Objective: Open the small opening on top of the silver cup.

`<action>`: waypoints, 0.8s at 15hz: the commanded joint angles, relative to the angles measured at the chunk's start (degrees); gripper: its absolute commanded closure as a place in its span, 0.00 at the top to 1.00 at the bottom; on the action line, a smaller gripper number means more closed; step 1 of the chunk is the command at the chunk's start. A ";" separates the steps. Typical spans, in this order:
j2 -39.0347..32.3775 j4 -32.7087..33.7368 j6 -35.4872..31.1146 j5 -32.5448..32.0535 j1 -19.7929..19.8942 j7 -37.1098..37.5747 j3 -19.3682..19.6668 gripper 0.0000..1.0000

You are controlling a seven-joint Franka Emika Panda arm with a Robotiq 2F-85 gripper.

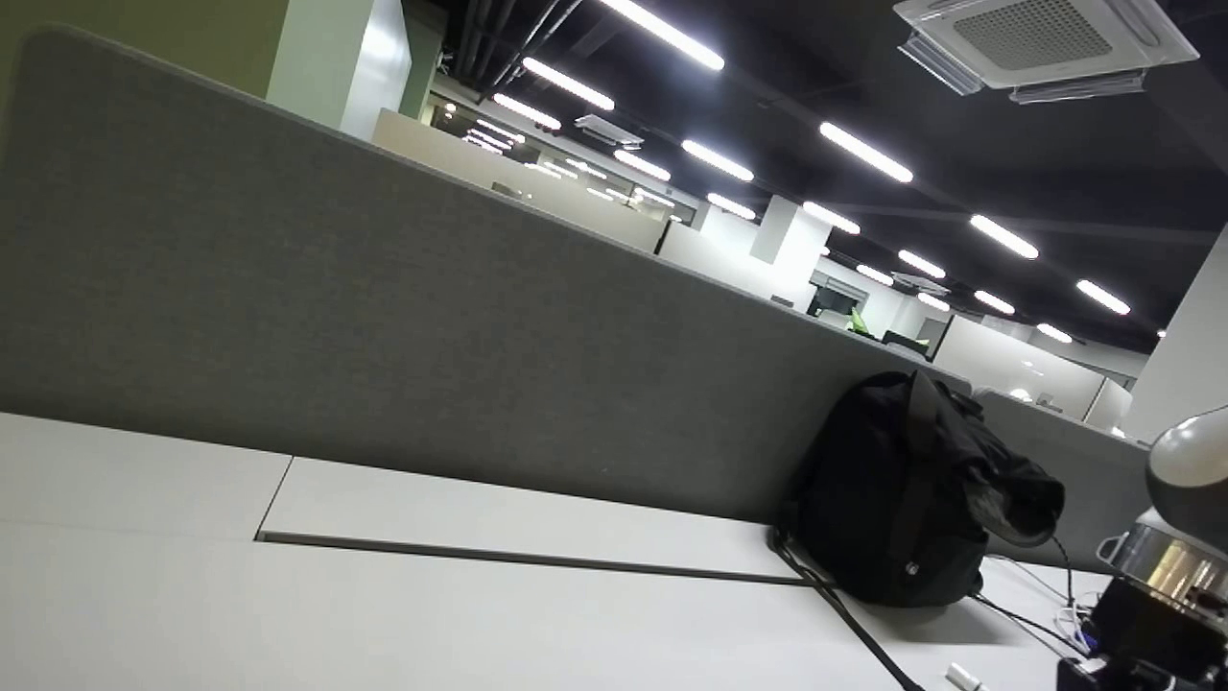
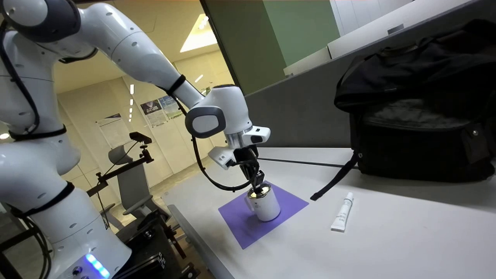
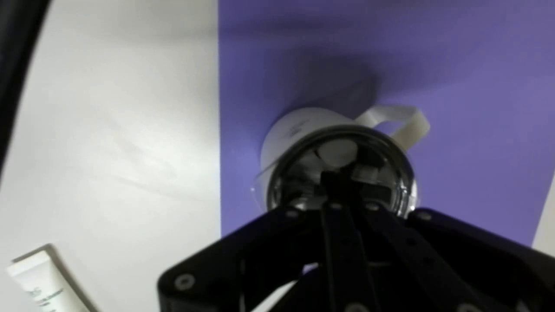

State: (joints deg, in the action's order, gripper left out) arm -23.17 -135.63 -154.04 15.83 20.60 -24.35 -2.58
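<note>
Pincer point(image 3: 341, 188), jaws together, stood over the middle of the lid point(image 3: 338, 154) on the white cup point(image 2: 266, 207); contact could not be confirmed.

White arm point(image 2: 141, 54), grey caps point(image 2: 205, 123), black cable point(image 2: 233, 189); dim tool point(image 2: 258, 189), probably black, with round screws point(image 3: 184, 282).

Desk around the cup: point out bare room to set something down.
In an exterior view, the desk is bare between the white tube and the picture's lower right corner. Crowded: the sheet, with the cup under the gripper, and where the backpack and strap lie.
</note>
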 commanded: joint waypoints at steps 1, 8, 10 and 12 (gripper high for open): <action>3.16 0.68 6.12 -11.37 -7.20 9.83 7.54 0.00; 9.14 2.01 10.72 -20.57 -12.63 14.47 9.49 0.00; 10.98 1.98 10.73 -23.03 -13.81 15.82 9.57 0.00; 12.62 1.99 10.87 -24.79 -14.59 16.79 9.42 0.00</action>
State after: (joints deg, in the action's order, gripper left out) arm -13.64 -133.69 -145.02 -5.65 7.65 -11.18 6.15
